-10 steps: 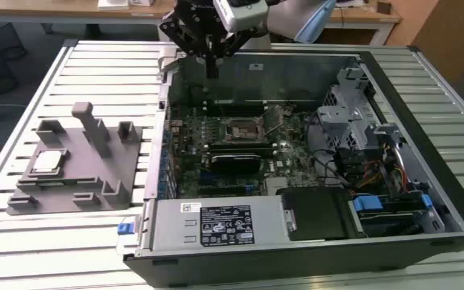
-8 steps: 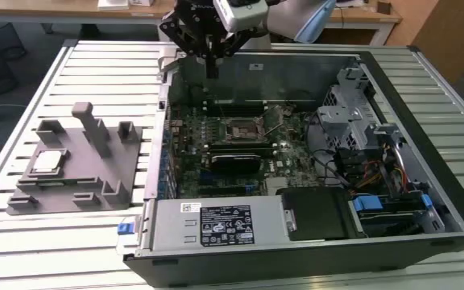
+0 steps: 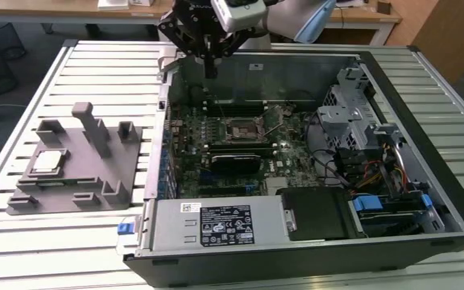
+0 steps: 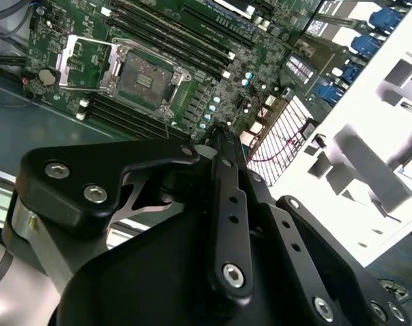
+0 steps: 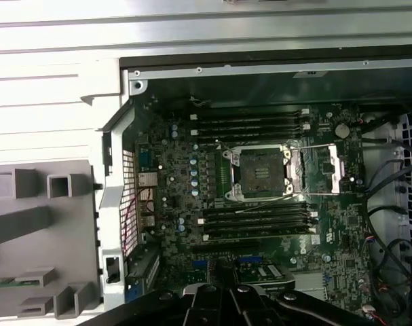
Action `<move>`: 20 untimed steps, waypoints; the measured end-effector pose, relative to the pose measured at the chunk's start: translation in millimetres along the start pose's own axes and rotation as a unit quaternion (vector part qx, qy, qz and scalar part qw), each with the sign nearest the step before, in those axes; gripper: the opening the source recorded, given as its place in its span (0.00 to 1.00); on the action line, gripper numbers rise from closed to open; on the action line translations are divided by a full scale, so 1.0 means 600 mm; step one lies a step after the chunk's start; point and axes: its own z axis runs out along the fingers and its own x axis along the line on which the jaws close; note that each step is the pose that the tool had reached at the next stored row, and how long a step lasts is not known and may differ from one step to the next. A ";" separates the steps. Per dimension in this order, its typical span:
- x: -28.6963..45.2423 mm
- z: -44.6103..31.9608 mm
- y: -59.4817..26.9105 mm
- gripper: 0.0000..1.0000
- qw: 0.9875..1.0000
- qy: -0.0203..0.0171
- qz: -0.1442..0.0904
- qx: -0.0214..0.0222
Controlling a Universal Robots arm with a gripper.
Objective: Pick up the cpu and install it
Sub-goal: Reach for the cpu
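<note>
Fingers (image 4: pixel 222 173): pressed together tip to tip, nothing between them. The gripper (image 3: pixel 210 71) hangs empty over the far wall of the computer case (image 3: pixel 313 257), at 12 o'clock from the socket (image 3: pixel 243 128) in the exterior view.
Chip (image 3: pixel 48 161): lying flat, silver top up, in its seat on the grey holder (image 3: pixel 95 181). That's out on the slatted table (image 3: pixel 103 66), at 9 o'clock from the case, well apart from the gripper.
Socket: bare, with its metal frame (image 5: pixel 331 166) swung open and the thin lever (image 5: pixel 273 203) standing free. Memory slots (image 5: pixel 250 125) lie just beside it on two sides.
Risk, the grab: the chip is thin and sits low in its seat. I judge a pinch on its edges could slip or tip it.
Risk, the carry: the case wall stands between holder and board, and a low path could clip it.
Risk, the seating: a tilted or wrongly turned chip could bend the socket's contacts. The lever and open frame could snag it too.
Writing: a white sticker and a black label sit on the metal box (image 3: pixel 167 232), at 6 o'clock inside the case. There is print on both, none that I can make out.
</note>
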 end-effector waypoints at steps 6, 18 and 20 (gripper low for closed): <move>0.011 0.000 -0.001 0.11 1.000 0.000 0.000 0.000; 0.038 -0.001 -0.003 0.11 1.000 0.000 0.000 0.000; 0.042 -0.001 -0.003 0.11 1.000 0.000 0.000 0.000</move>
